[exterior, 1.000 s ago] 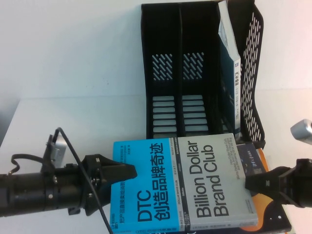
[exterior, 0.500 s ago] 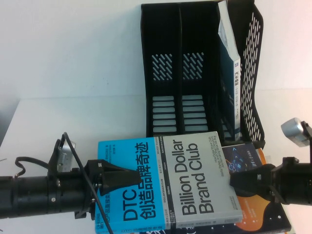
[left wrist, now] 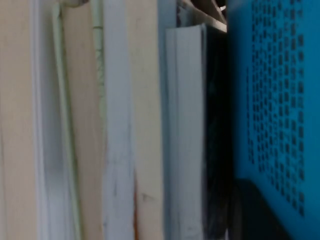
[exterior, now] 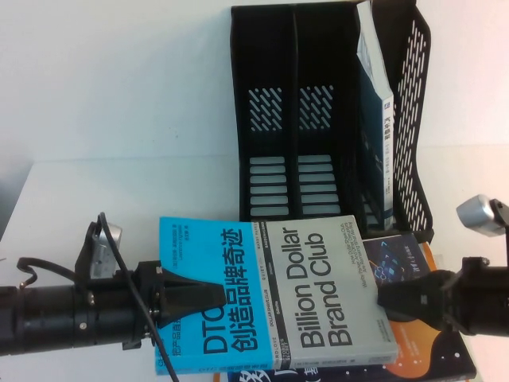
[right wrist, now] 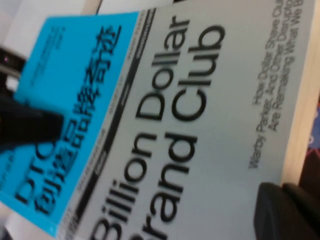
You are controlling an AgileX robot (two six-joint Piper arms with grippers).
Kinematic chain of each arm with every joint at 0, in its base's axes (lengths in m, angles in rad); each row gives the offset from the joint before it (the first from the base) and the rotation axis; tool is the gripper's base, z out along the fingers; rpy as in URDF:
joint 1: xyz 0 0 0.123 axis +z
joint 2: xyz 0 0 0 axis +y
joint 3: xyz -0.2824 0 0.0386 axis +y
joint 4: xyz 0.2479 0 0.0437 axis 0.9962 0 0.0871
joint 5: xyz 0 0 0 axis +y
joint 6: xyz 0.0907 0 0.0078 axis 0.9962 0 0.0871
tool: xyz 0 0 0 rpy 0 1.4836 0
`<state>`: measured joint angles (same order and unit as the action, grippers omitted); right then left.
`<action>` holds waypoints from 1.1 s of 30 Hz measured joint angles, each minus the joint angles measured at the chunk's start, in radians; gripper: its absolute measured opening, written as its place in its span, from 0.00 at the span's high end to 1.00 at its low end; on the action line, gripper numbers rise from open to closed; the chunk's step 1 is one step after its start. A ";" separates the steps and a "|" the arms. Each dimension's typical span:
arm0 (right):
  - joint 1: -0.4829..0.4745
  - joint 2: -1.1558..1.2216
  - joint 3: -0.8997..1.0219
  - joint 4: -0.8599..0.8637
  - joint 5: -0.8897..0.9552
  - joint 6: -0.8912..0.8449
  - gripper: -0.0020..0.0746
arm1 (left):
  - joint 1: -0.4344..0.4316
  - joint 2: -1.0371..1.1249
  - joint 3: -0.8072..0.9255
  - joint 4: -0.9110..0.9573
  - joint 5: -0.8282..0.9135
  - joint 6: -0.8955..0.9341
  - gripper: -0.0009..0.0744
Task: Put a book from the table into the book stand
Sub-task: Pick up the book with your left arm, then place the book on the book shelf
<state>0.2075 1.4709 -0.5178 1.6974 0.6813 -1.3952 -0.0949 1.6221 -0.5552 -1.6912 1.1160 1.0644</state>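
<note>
With the thick blue-and-grey paperback book (exterior: pixel 270 298) slid leftward off the navy book (exterior: pixel 413 263), the left gripper (exterior: pixel 216 296) now pinches its blue edge while the right gripper (exterior: pixel 383 301), grip unclear, touches the grey edge, near the black plastic book stand (exterior: pixel 274 111).

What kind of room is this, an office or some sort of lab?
Probably a robot test bench dressed as a desk: a plain white table, a black book stand, and a left gripper and right gripper at opposite edges of the book.
</note>
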 joint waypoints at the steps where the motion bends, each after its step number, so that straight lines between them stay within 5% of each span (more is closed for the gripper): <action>1: 0.002 -0.014 0.000 -0.019 -0.010 -0.002 0.98 | 0.000 -0.010 -0.002 0.000 0.000 0.000 0.74; 12: 0.008 -0.290 0.009 -0.214 -0.428 -0.012 0.98 | -0.006 -0.226 -0.187 0.175 -0.107 -0.240 0.75; 21: 0.008 -0.399 0.009 -0.214 -0.486 -0.020 0.98 | -0.013 -0.255 -0.534 0.487 -0.250 -0.604 0.75; 33: 0.008 -0.399 0.019 -0.214 -0.437 -0.008 0.98 | -0.245 -0.092 -1.143 1.123 -0.190 -1.110 0.75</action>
<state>0.2155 1.0723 -0.4987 1.4833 0.2446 -1.4031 -0.3400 1.5301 -1.6980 -0.5677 0.9261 -0.0453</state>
